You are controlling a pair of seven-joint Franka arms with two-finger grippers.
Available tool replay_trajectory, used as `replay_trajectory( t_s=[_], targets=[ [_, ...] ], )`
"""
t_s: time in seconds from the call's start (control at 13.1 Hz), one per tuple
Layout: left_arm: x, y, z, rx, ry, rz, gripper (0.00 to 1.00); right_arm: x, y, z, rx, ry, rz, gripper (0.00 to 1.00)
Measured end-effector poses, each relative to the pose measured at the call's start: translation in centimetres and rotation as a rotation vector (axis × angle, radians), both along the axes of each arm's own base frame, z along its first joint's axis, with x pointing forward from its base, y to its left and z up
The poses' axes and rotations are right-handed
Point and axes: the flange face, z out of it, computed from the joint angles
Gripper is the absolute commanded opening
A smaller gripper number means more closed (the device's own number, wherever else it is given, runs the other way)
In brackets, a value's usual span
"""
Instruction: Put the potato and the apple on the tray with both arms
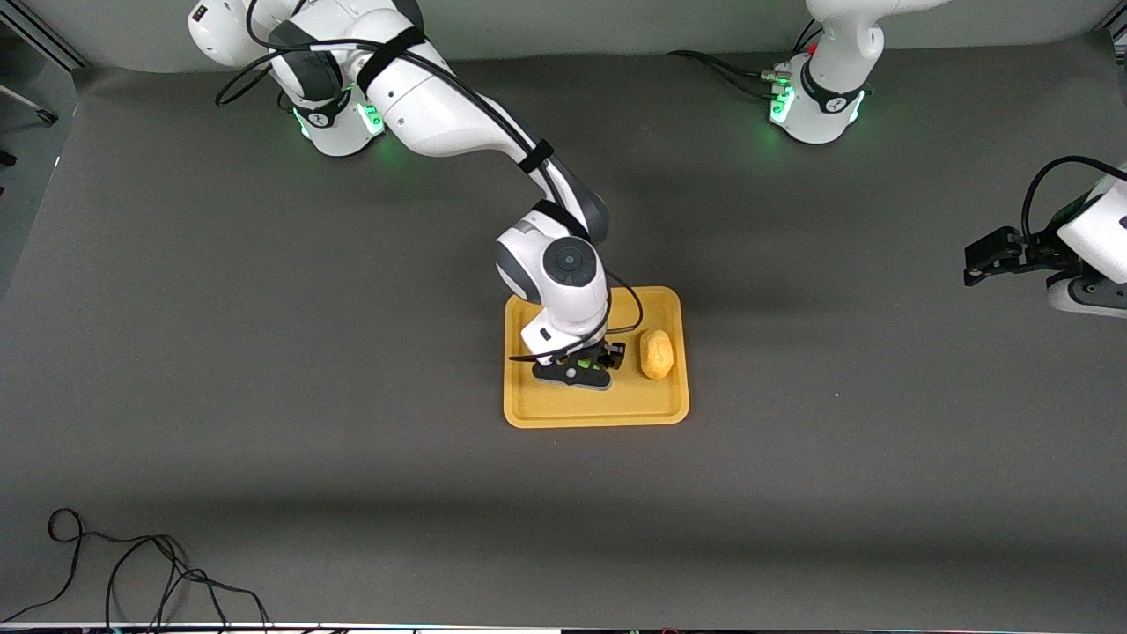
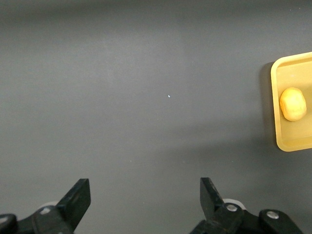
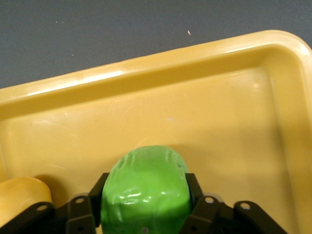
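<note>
The yellow-orange tray point(image 1: 599, 407) lies mid-table. The potato point(image 1: 656, 354) rests on it, toward the left arm's end; it also shows in the left wrist view point(image 2: 293, 104) and at the edge of the right wrist view point(image 3: 22, 197). My right gripper point(image 1: 588, 363) is low over the tray's middle, opening around the green apple point(image 3: 145, 187), which is just over the tray floor point(image 3: 209, 122). In the front view only a sliver of the apple point(image 1: 583, 362) shows under the hand. My left gripper point(image 2: 145, 200) is open and empty, held up over bare mat at the left arm's end point(image 1: 995, 260).
A black cable point(image 1: 132, 572) lies coiled on the mat near the front camera at the right arm's end. The grey mat point(image 1: 264, 352) surrounds the tray on all sides.
</note>
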Motion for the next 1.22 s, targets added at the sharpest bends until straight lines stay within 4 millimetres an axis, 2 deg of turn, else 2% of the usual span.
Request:
replay_trajectory(
  t_s=[0.23,0.31,0.38,0.46,0.61,0.84,1.07,1.22],
  targets=[
    [0.0,0.0,0.0,0.0,0.0,0.0,1.0,0.1,0.1,0.8,0.007,-0.007,0.0,1.0],
    [0.0,0.0,0.0,0.0,0.001,0.0,1.0,0.3,0.3,2.1,0.011,-0.01,-0.001,1.0],
    [0.0,0.0,-0.1,0.0,0.001,0.0,1.0,0.4,0.3,4.3,0.014,-0.009,-0.004,1.0],
    [0.0,0.0,-0.1,0.0,0.001,-0.001,1.0,0.5,0.4,7.5,0.02,-0.009,-0.007,1.0],
    [0.0,0.0,-0.1,0.0,0.003,-0.001,1.0,0.1,-0.2,15.3,0.039,-0.008,-0.015,1.0],
    [0.1,0.0,-0.3,-0.001,0.007,-0.002,1.0,-1.6,-2.7,26.2,0.047,0.017,-0.029,1.0],
    [0.1,0.1,-0.4,-0.001,0.009,-0.002,1.0,-3.5,-6.1,33.3,0.025,0.063,-0.042,1.0],
    [0.1,0.1,-0.5,-0.001,0.011,-0.002,1.0,-2.9,-10.7,36.6,-0.008,0.092,-0.031,1.0]
  ],
)
